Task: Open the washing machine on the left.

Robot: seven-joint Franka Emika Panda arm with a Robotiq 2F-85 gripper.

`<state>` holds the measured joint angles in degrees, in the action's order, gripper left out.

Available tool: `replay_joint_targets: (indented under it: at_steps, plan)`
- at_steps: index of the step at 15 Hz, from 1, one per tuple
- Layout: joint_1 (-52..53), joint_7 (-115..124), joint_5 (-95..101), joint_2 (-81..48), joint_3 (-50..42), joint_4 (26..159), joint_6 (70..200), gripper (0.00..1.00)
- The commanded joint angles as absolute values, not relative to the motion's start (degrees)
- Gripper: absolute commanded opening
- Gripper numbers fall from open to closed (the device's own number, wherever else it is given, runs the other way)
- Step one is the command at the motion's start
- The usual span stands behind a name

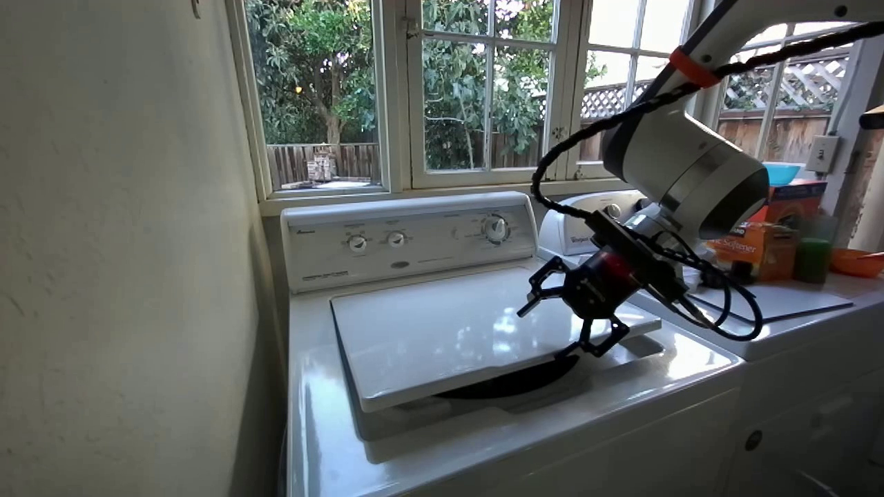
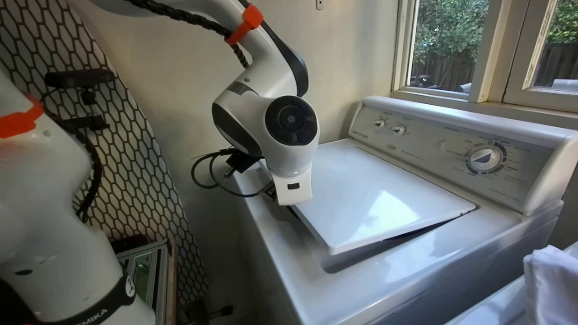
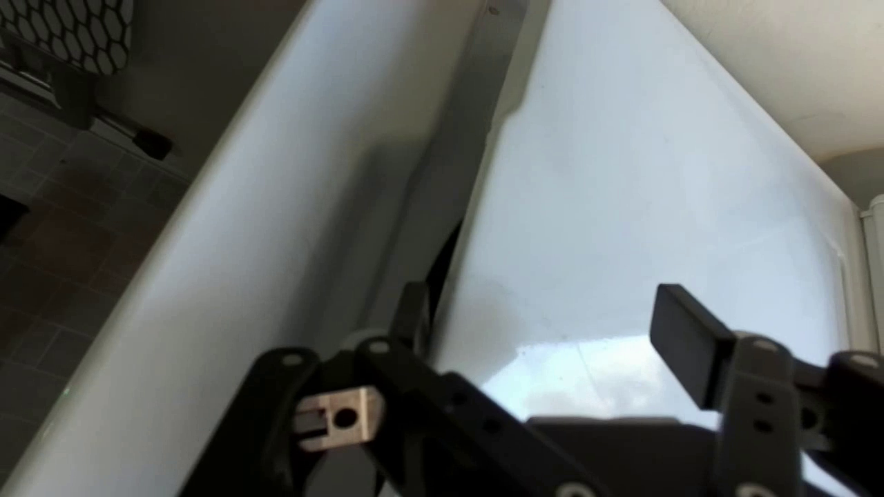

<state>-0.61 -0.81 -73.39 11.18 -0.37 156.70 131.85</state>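
Note:
The white washing machine shows in both exterior views. Its flat white lid is tilted up slightly, its front edge raised over a dark gap. The lid also shows in an exterior view and the wrist view. My gripper is open at the lid's front edge. In the wrist view one finger is at the gap by the edge, the other above the lid's top. Whether the lower finger touches the lid I cannot tell. The agitator is hidden. In an exterior view the wrist hides the fingers.
A control panel with knobs stands behind the lid. A second white appliance beside the machine carries an orange box, a green container and bowls. A wall is close on the machine's other side. A white cloth lies nearby.

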Motion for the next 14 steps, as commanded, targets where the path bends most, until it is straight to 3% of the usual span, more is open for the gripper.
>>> replay_joint_targets:
  at_steps: [1, 5, 8, 12, 14]
  plan:
    - [-1.17, 0.49, -76.25, 12.77, -0.71, 149.70, 130.50, 0.55]
    - [-1.78, 0.91, -75.51, 14.38, -1.02, 150.39, 129.16, 0.40]
    - [-2.24, 1.16, -75.27, 15.62, -1.23, 150.49, 128.16, 0.46]
    - [-2.72, 1.31, -75.30, 17.36, -1.42, 150.13, 126.28, 0.38]
    - [-2.61, 1.34, -76.15, 17.86, -1.24, 148.55, 125.21, 0.41]
